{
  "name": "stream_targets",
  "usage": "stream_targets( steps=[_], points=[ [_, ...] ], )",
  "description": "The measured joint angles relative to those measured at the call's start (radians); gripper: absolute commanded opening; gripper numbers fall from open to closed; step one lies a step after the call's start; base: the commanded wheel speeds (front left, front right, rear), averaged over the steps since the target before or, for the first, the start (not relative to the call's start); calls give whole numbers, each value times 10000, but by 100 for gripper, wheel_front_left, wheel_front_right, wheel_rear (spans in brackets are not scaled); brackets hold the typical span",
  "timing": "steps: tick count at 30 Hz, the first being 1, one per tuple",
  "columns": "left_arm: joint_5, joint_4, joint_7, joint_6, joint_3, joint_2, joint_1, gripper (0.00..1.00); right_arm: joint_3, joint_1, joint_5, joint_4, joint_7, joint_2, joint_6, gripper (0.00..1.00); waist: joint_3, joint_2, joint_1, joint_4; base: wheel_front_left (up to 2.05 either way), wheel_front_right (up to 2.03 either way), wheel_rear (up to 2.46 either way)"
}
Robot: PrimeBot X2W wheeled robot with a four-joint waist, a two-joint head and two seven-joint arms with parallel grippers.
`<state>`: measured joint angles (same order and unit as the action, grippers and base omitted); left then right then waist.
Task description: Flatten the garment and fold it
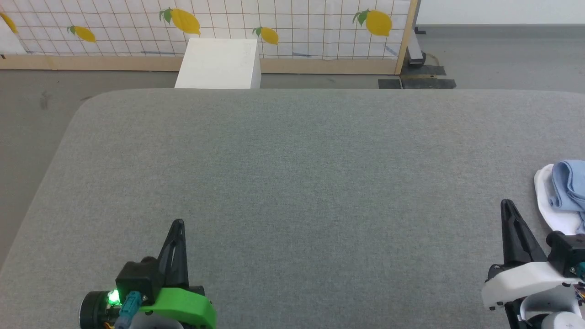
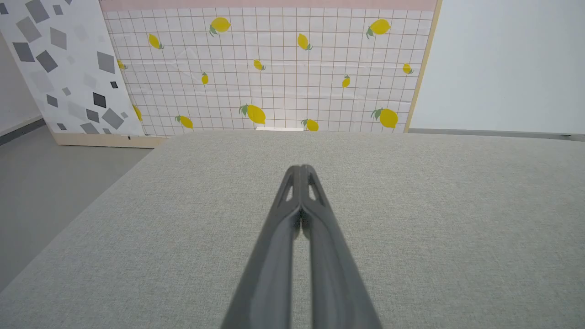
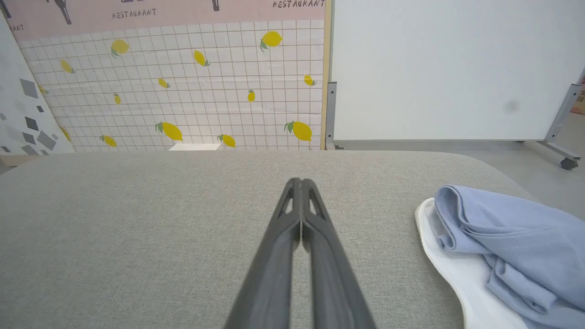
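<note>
garment (image 1: 568,185): we see it crumpled, light blue over a white part, at 3 o'clock on the grey table (image 1: 292,173).
left fingers (image 1: 178,230): pressed closed, holding nothing, at 7 o'clock over bare table.
right fingers (image 1: 511,221): pressed closed, holding nothing, at 4 o'clock, near the garment but apart from it.

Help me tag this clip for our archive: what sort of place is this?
Likely a robot test lab or staged set, not a home: a grey padded table, a freestanding panel printed with lemons, and a white partition on casters. A crumpled blue shirt lies near its right edge.
</note>
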<state>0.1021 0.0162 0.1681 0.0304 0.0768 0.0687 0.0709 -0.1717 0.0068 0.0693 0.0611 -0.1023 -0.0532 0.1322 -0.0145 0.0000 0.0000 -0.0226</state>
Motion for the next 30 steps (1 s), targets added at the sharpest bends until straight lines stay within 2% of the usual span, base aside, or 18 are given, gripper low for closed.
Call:
stream_targets(
  steps=[30],
  points=[
    [-278, -44, -614, -115, -280, -48, -163, 0, 619, -2, -182, -199, 374, 2, 0, 0, 54, 0, 1, 83, 0, 0, 0]
  ],
)
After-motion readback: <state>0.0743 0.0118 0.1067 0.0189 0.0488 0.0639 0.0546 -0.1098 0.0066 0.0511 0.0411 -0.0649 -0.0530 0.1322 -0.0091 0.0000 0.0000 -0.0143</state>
